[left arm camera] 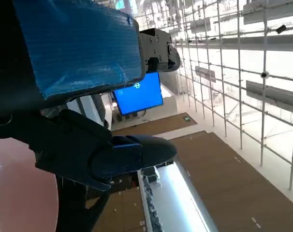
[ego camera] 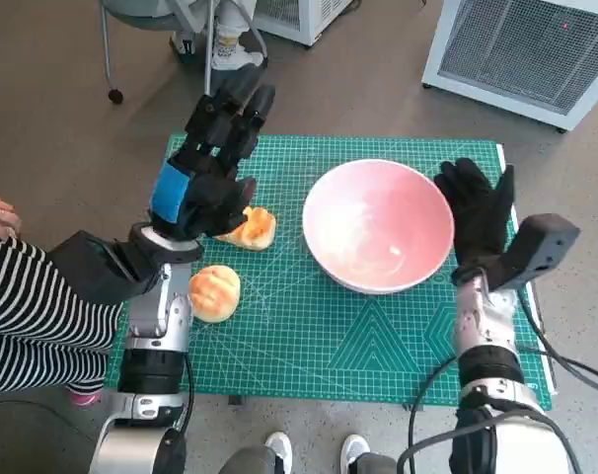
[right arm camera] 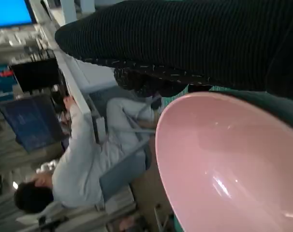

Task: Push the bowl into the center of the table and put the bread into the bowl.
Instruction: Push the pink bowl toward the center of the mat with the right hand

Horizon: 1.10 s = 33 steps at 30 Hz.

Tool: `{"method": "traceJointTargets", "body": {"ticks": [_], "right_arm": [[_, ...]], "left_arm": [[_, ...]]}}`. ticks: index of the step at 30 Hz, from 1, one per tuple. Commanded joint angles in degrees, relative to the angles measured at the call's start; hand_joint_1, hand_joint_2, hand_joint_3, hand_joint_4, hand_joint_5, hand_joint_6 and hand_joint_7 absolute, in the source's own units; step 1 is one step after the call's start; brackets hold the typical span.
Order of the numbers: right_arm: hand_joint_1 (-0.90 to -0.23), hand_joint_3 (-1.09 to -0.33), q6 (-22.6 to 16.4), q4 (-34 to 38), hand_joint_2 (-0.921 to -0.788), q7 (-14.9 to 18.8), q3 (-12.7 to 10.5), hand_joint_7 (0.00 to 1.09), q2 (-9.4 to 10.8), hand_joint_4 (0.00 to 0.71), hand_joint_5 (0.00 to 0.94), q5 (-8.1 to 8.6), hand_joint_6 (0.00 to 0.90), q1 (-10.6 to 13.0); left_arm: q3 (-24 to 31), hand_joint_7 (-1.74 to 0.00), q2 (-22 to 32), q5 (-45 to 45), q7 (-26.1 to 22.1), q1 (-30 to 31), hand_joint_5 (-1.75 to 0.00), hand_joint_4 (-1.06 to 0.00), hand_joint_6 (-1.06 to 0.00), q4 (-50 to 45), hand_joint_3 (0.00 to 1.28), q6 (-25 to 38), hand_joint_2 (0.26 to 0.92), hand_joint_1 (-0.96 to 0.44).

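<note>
Right of the pink bowl (ego camera: 380,225), the right hand (ego camera: 479,219) is raised, empty, beside its rim, probably for pushing; left hand (ego camera: 210,168) is hovering spread and empty over the bread (ego camera: 252,228).

The left hand (ego camera: 205,183) covers part of one bread piece (ego camera: 252,228), but its fingers (ego camera: 232,109) are well above the bread, not touching it. The bowl (right arm camera: 224,164) is cut off by the right wrist view's edge. The counter (ego camera: 378,346) hides its own legs.
</note>
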Motion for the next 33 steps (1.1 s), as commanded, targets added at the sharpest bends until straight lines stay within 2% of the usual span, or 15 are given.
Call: {"method": "traceJointTargets", "body": {"ticks": [1, 10, 15, 23, 33], "right_arm": [[-0.619, -0.88, 1.21, 1.41, -0.921, 0.22, 0.23, 0.2, 2.02, 0.15, 0.0, 0.52, 0.132, -0.69], [-0.619, -0.88, 1.28, 1.9, -0.921, 0.39, 0.57, 0.18, 4.6, 0.143, 0.0, 0.33, 0.122, -1.17], [-0.623, -0.877, 1.46, 1.95, -0.921, 0.89, 0.81, 0.17, 5.06, 0.146, 0.002, 0.23, 0.126, -0.77], [-0.627, -0.877, 0.17, -0.59, -0.921, 0.83, 1.92, 0.16, 3.24, 0.145, 0.001, -0.78, 0.13, -0.15], [-0.647, -0.868, -8.08, -9.96, -0.921, -0.86, 5.27, 0.15, 0.45, 0.145, 0.003, -4.16, 0.138, 2.55]], "left_arm": [[0.36, -0.32, 0.58, -0.14, 0.04, 1.01, -0.01, -0.06, 0.0, -0.05, 0.52, -0.84, 0.921, -0.63], [0.45, -0.32, 0.86, -0.42, -0.18, 1.23, -0.01, -0.06, 0.0, -0.04, 0.51, -0.82, 0.921, -0.63], [0.33, -0.31, 0.7, -0.41, -0.12, 1.07, 0.0, -0.06, 0.0, 0.27, 0.51, -0.65, 0.921, -0.63], [-0.15, -0.31, 0.54, -0.25, 0.23, 1.46, 0.0, -0.06, 0.0, -1.05, 0.51, 0.1, 0.921, -0.63], [-0.83, -0.32, 0.29, 0.25, 1.05, 1.02, 0.0, -0.06, 0.0, -1.76, 0.51, 1.0, 0.921, -0.62]]}}
